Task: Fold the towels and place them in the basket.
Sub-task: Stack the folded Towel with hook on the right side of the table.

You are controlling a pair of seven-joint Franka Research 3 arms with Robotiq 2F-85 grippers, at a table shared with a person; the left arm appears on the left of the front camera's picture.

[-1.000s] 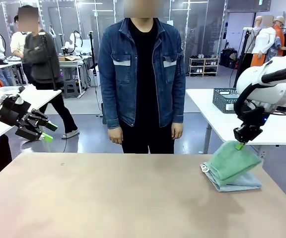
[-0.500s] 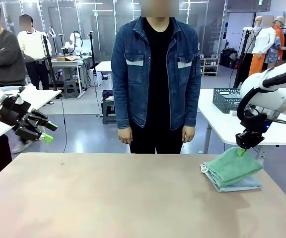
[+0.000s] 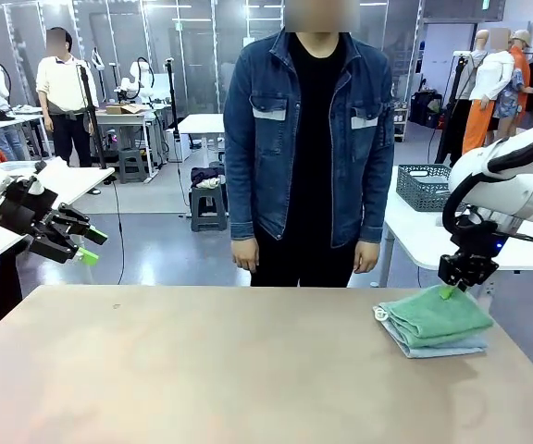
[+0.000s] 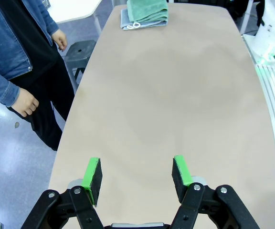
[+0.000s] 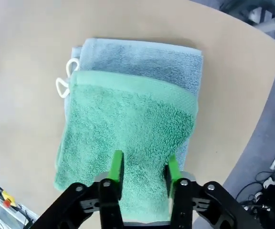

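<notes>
Front view
Table: a tan table (image 3: pixel 202 370) runs across the foreground, with a person (image 3: pixel 311 148) in a denim jacket standing at its far edge, arms hanging down.
Towels: the green towel (image 3: pixel 433 316) lies folded on top of the light blue towel (image 3: pixel 442 346) near the table's right edge; a small white loop (image 3: pixel 382 314) sticks out at the stack's left end.
Right gripper: the right gripper (image 3: pixel 450 289) points down at the far edge of the green towel — its green tips touch the cloth there.
Left gripper: the left gripper (image 3: pixel 89 246) hangs off the table's left side, above the floor, its fingers spread apart and holding nothing.
Basket: a dark grey basket (image 3: pixel 422 187) stands on a white table behind, well apart from the towels.

Left wrist view
Left gripper: the left gripper (image 4: pixel 136 177) has its green pads (image 4: pixel 91 174) wide apart with bare table between them.
Towels: the green towel (image 4: pixel 148 9) on the blue one sits at the far end of the table, loops toward the camera.
Person: one hand (image 4: pixel 25 102) hangs beside the table edge.

Right wrist view
Right gripper: the right gripper (image 5: pixel 142 172) has its fingers opening at the green towel's (image 5: pixel 128 138) edge — the pads stand wide apart, no longer pinching the cloth.
Towels: the light blue towel (image 5: pixel 142 59) shows beyond and beside the green one, which covers most of it; two white loops (image 5: pixel 67 78) lie at the left side.
</notes>
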